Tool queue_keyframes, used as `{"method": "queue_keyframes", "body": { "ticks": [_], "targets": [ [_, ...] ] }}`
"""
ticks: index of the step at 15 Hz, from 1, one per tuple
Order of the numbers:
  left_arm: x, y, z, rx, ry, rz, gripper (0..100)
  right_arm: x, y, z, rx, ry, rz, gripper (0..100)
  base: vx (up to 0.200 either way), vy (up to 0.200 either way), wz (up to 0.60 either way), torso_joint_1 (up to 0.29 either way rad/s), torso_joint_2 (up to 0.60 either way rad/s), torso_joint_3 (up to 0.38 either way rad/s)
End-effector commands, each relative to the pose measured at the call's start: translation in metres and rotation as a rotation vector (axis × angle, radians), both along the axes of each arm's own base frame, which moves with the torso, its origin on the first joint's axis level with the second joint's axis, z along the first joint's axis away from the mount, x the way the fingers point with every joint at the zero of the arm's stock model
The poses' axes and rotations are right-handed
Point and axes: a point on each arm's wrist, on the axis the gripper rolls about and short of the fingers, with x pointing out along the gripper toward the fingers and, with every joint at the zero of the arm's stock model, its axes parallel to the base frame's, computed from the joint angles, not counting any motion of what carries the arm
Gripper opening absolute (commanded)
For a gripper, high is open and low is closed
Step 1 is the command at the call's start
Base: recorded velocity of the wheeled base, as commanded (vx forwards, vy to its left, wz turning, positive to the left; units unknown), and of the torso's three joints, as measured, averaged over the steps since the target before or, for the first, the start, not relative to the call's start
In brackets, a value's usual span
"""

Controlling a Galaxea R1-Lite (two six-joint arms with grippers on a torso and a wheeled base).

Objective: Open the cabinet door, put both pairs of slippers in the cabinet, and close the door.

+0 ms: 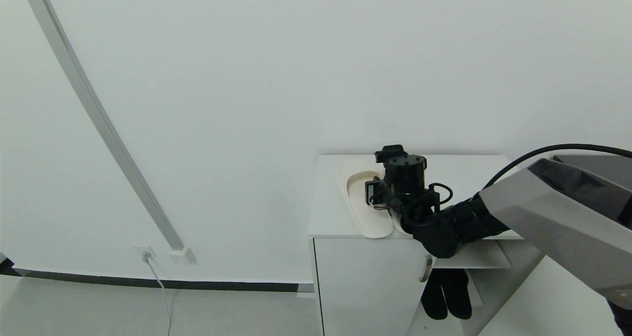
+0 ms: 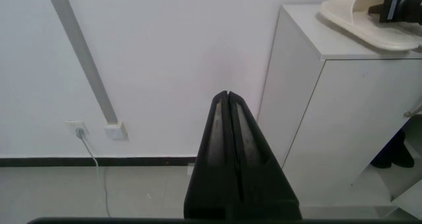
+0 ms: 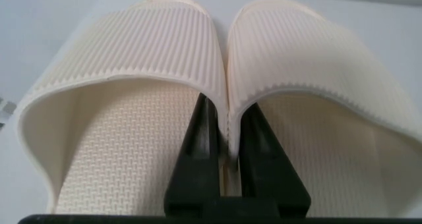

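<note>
A pair of cream slippers [image 1: 368, 212] lies side by side on top of the white cabinet [image 1: 365, 286]. My right gripper [image 1: 377, 197] sits over them. In the right wrist view its fingers [image 3: 201, 151] reach one into each slipper, shut on the two touching inner walls of the cream slippers [image 3: 227, 85]. A pair of black slippers [image 1: 447, 294] stands inside the cabinet's open right side, under a shelf [image 1: 474, 257]. My left gripper [image 2: 229, 118] is shut and holds nothing, low and to the left of the cabinet [image 2: 310, 118].
The cabinet's left door [image 1: 368, 281] is closed, with a handle [image 1: 425, 269] at its right edge. A wall socket with a cable [image 1: 145, 254] and a slanted wall strip [image 1: 98, 113] are to the left. Bare floor [image 1: 222, 311] lies left of the cabinet.
</note>
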Motion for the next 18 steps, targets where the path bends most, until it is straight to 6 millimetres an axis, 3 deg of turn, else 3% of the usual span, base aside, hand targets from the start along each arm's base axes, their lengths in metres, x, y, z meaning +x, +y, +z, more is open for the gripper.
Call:
{"method": "queue_keyframes", "body": {
  "ticks": [1,2,3,8,12,18],
  "targets": [
    [0.0,0.0,0.0,0.001,0.002,0.0,0,-0.033,-0.02,0.033,-0.006,-0.067,0.059,0,0.0,0.0,0.0,0.0,0.0,0.0],
    [0.0,0.0,0.0,0.001,0.002,0.0,0,-0.033,-0.02,0.033,-0.006,-0.067,0.059,0,0.0,0.0,0.0,0.0,0.0,0.0],
    [0.0,0.0,0.0,0.001,0.002,0.0,0,-0.061,-0.033,0.045,-0.02,-0.07,0.091,0,0.0,0.0,0.0,0.0,0.0,0.0],
    [0.0,0.0,0.0,0.0,0.002,0.001,0,-0.126,-0.057,0.066,0.001,-0.044,0.298,0,0.0,0.0,0.0,0.0,0.0,0.0],
    [0.0,0.0,0.0,-0.002,0.002,0.001,0,-0.152,-0.061,0.068,0.062,0.002,0.42,0,0.0,0.0,0.0,0.0,0.0,0.0],
    [0.0,0.0,0.0,-0.005,0.002,0.001,0,-0.159,-0.057,0.062,0.019,0.009,0.443,0,0.0,0.0,0.0,0.0,0.0,0.0]
  ]
}}
